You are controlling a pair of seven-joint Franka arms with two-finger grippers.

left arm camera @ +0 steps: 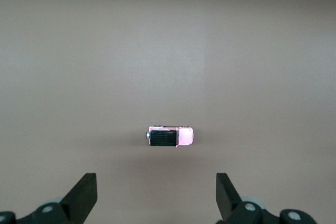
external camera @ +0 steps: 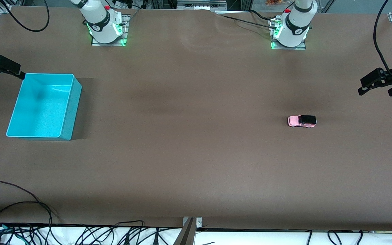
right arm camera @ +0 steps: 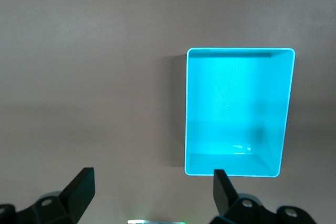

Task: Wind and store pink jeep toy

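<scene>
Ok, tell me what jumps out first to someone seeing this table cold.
The teal bin at the right arm's end of the table catches the eye first: bright and empty. Next is the tiny pink jeep, alone on the brown table toward the left arm's end. The left gripper and right gripper hang open at the table's two ends, neither touching anything.

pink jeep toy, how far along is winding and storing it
Nothing looks done yet: the pink jeep toy sits alone on the table toward the left arm's end. Neither hand holds anything; the left hand and right hand hang open at the table's ends. Still left: winding it and placing it in the teal bin.
</scene>
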